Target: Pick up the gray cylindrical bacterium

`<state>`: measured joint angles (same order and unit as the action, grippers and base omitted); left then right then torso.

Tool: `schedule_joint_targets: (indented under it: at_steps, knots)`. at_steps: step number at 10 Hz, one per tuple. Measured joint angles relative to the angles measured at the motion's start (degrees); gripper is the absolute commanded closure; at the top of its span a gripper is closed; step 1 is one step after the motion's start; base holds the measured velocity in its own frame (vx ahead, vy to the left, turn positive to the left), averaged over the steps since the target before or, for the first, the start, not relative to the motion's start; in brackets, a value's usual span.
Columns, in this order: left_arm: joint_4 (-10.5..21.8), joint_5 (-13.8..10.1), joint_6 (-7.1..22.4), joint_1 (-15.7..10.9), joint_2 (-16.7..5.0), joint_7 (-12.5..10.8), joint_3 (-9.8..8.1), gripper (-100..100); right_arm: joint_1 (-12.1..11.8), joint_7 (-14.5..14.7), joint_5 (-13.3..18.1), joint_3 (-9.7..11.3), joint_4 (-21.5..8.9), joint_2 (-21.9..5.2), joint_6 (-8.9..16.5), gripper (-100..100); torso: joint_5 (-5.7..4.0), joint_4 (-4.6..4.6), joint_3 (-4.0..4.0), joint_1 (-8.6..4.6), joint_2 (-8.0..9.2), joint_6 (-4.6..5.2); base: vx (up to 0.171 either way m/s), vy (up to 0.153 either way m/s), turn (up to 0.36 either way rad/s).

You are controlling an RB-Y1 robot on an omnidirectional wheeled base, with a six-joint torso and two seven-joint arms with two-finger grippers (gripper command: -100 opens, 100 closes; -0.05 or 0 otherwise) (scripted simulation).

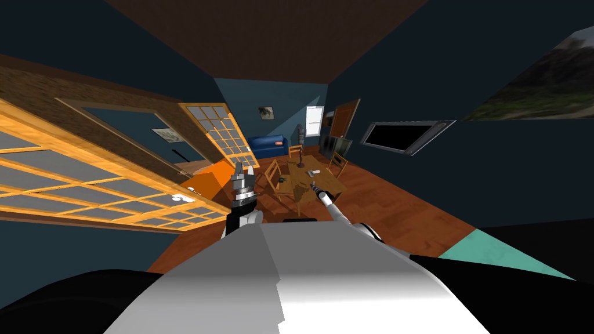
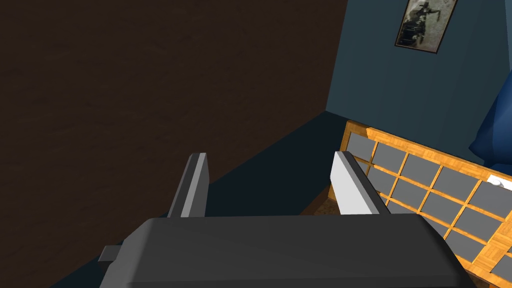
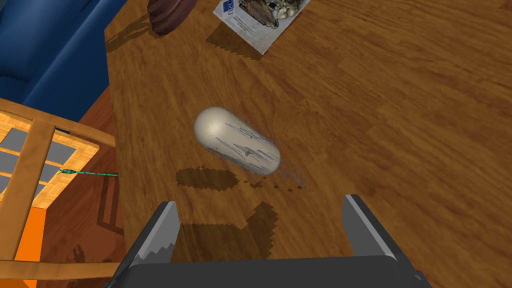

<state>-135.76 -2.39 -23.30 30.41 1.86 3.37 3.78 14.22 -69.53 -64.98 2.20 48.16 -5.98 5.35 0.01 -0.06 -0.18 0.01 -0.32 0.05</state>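
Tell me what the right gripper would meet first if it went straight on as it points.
Most likely the pale bacterium, which lies ahead of the right gripper within its open fingers' span, on the wooden table. Depth is hard to judge.

You saw a table (image 3: 400, 125) of brown wood with wavy grain lines. The gray bacterium (image 3: 235, 140) looked smooth and a bit shiny, with thin scratchy hairs. The printed paper sheet (image 3: 260, 20) looked matt. The floor (image 1: 400, 209) was reddish wood.
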Motion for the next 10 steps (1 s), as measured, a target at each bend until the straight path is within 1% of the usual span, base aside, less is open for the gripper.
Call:
schedule_joint_targets:
  at_steps: [1, 2, 3, 4, 5, 6, 7, 8, 9, 10]
  knots:
    - [0.0, 0.0, 0.0, 0.01, 0.0, 0.0, 0.0, 0, 1.39, -0.93, -1.89, 0.84, -1.5, -0.23, -0.04, -100, -0.01, -0.03, -0.09, -0.1, -0.18, 0.0, 0.072, -0.02, 0.007]
    - [0.0, 0.0, 0.0, 0.0, 0.0, 0.0, 0.0, 0, 1.57, -1.13, -2.2, 1.02, -1.68, -0.29, -0.17, 0, -0.02, -0.02, -0.03, -0.08, -0.01, 0.02, 0.009, -0.003, 0.001]
    - [0.0, 0.0, 0.0, -0.01, 0.0, 0.0, 0.0, 0, 1.56, -1.11, -2.16, 1.0, -1.66, -0.29, -0.15, -100, -0.01, 0.02, 0.09, -0.04, 0.18, 0.01, 0.0, 0.0, 0.0]
    - [0.0, 0.0, 0.0, -0.01, 0.0, 0.0, 0.0, 0, 1.59, 0.24, -3.19, -0.04, -1.83, -0.13, 0.23, -100, 0.0, 0.05, 0.15, -0.01, 0.27, 0.01, 0.0, 0.006, 0.007]
    - [0.0, 0.0, 0.0, -0.01, 0.0, 0.0, 0.0, 0, 1.55, 1.53, -3.35, -1.12, -1.79, 0.09, 0.78, -100, 0.0, 0.06, 0.17, 0.0, 0.3, 0.01, 0.0, 0.0, 0.0]
    - [0.0, 0.0, 0.0, -0.01, 0.0, 0.0, 0.0, 0, 1.5, 2.95, -3.26, -3.03, -1.68, 0.68, 1.82, -100, 0.0, 0.06, 0.17, -0.01, 0.31, 0.01, 0.0, -0.004, 0.012]
    - [0.0, 0.0, 0.0, -0.01, 0.0, 0.0, 0.0, 0, 1.6, 4.54, -4.06, -3.95, -1.89, 0.76, 2.34, -100, 0.0, 0.06, 0.17, -0.03, 0.31, 0.01, 0.001, 0.014, 0.025]
    - [0.0, 0.0, 0.0, -0.01, 0.0, 0.0, 0.0, 0, 1.48, 5.88, -3.78, -5.96, -1.7, 1.39, 3.27, -100, 0.01, 0.06, 0.18, 0.04, 0.32, 0.01, 0.0, 0.013, -0.006]
    - [0.0, 0.0, 0.0, -0.01, 0.0, 0.0, 0.0, 0, 1.5, 7.37, -4.14, -7.18, -1.76, 1.62, 3.85, -100, 0.01, 0.06, 0.18, 0.03, 0.32, 0.02, 0.0, 0.004, -0.01]
    - [0.0, 0.0, 0.0, -0.01, 0.0, 0.0, 0.0, 0, 1.46, 8.63, -4.25, -9.13, -1.68, 2.08, 4.72, -100, 0.01, 0.06, 0.18, 0.01, 0.32, 0.02, 0.0, 0.0, 0.0]
